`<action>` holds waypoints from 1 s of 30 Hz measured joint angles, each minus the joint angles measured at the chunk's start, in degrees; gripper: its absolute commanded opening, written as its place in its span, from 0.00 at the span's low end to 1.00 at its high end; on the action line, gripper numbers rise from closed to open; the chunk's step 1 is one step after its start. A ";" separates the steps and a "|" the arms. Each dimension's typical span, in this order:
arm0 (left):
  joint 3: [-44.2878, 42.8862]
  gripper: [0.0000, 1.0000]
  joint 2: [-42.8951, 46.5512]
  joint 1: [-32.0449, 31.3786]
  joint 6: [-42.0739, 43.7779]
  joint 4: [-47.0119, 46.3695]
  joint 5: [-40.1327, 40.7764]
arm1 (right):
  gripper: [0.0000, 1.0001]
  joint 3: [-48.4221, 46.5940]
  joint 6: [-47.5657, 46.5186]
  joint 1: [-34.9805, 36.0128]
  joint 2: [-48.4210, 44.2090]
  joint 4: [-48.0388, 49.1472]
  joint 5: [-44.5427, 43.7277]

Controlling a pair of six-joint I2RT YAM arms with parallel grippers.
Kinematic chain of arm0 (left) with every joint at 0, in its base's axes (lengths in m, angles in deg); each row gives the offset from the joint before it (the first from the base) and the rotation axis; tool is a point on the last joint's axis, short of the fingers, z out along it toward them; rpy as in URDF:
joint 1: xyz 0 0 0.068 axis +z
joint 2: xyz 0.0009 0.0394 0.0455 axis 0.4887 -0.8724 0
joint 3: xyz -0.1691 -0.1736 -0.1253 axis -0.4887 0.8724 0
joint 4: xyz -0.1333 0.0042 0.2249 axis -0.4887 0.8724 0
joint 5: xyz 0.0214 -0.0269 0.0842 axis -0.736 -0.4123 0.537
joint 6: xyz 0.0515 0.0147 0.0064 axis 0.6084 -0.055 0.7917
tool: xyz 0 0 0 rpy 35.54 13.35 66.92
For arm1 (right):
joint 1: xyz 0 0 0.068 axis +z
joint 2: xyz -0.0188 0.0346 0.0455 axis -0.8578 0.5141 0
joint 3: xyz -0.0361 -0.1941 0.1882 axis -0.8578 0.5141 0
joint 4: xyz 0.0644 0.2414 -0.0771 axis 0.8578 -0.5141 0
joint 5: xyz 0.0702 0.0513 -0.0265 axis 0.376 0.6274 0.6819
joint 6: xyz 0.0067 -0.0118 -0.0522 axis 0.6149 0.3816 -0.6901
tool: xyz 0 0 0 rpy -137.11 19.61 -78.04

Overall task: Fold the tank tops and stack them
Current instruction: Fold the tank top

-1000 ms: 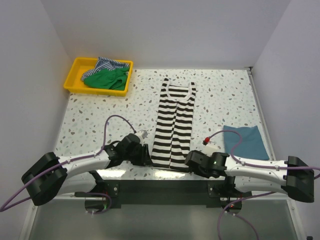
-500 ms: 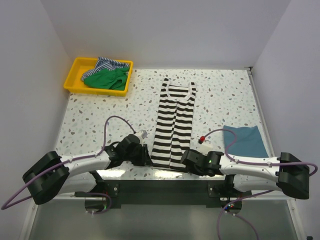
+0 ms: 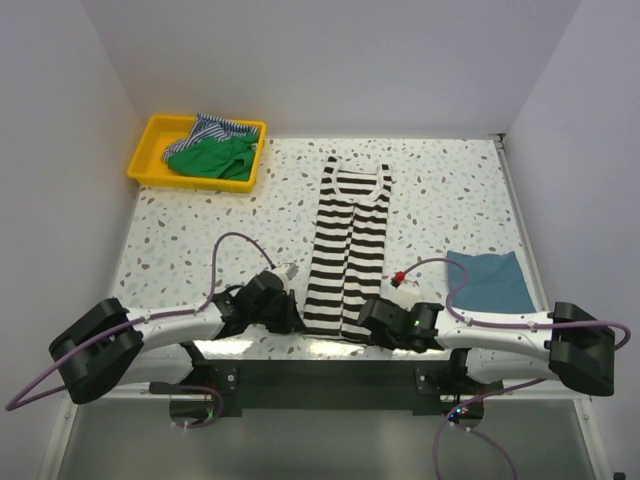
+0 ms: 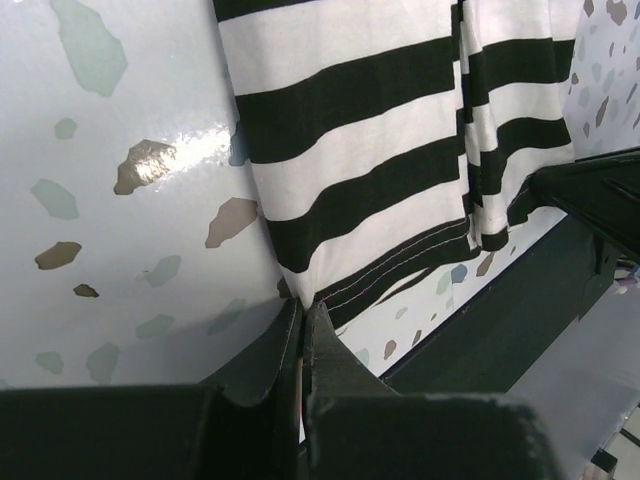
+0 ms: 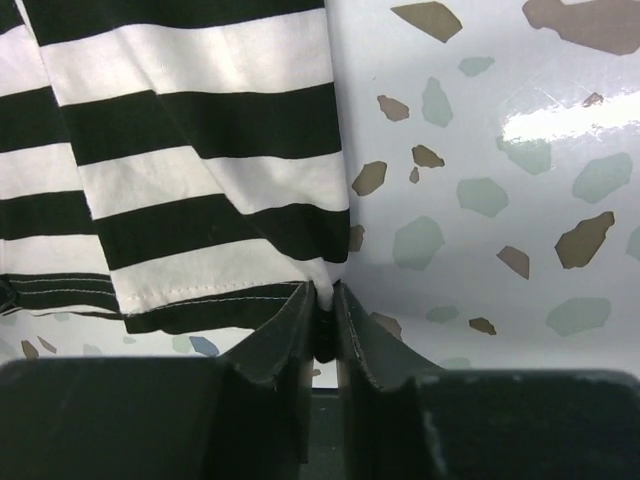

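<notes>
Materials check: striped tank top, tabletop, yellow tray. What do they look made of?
The striped tank top: soft matte knit cloth, probably; stitched hem, creases. The tabletop: glossy terrazzo-look surface, maybe laminate; speckles, glare. The yellow tray: likely moulded plastic; smooth, uniform colour.

The left gripper and right gripper are covering the hem corners of the striped tank top at seven and five o'clock; at eleven o'clock the green top is hiding part of the blue-striped top.
</notes>
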 measured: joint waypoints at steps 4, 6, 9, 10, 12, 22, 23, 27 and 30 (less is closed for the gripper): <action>0.02 0.00 0.31 -1.68 -0.76 -0.09 0.39 | 0.07 -0.04 -0.66 0.11 0.00 -0.66 0.24; 0.04 0.00 1.07 -3.45 -1.33 0.61 0.98 | 0.06 -0.72 -1.03 1.09 0.17 -2.51 0.26; 0.37 0.00 3.21 -6.14 -2.62 3.28 1.36 | 0.06 -2.56 -1.25 4.17 1.07 -7.13 0.15; 0.55 0.00 4.31 -6.97 -3.30 4.59 1.44 | 0.06 -3.43 -1.09 5.73 1.38 -8.87 0.13; 0.92 0.00 6.97 -8.35 -4.11 8.11 1.73 | 0.05 -5.46 -0.42 9.33 1.62 -12.74 -0.09; -2.27 0.00 12.37 -9.70 -6.36 24.24 3.96 | 0.10 -17.51 0.96 15.02 2.82 -22.43 -2.99; -3.87 0.00 11.45 -9.42 -6.23 25.22 4.22 | 0.10 -18.10 0.28 13.64 2.82 -22.71 -3.15; -9.92 0.00 8.20 -5.95 -4.13 26.21 4.17 | 0.09 -18.67 -5.07 4.17 2.05 -22.69 -3.15; -14.27 0.00 5.49 -0.52 -1.53 26.03 3.93 | 0.08 -19.82 -10.23 -2.29 1.88 -22.38 -3.04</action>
